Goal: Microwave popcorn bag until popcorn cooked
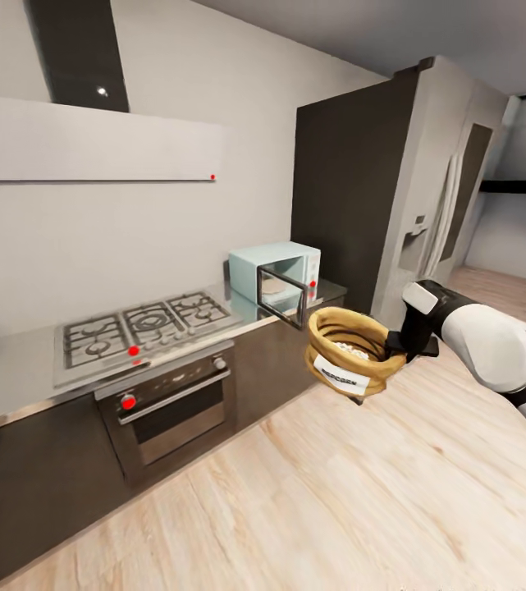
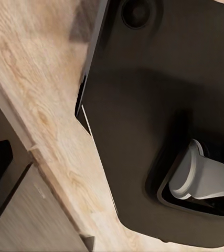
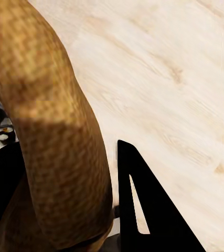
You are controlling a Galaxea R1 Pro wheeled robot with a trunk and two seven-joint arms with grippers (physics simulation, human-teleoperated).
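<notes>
1. One bag [image 1: 347, 350], with one white label [image 1: 340, 375] showing in the head view.
2. One microwave [image 1: 282, 273], with one door [image 1: 282, 296], swung open.
3. One hob [image 1: 142, 326] with five burners showing.
4. One oven [image 1: 176, 410], with two knobs on its panel.
5. One hood [image 1: 90, 139].
6. One fridge [image 1: 435, 197].
7. One countertop [image 1: 8, 377].
8. One robot arm [image 1: 484, 336] in the head view.
9. Four red dots in the head view: one on the hood, two on the hob and oven, one on the microwave.
</notes>
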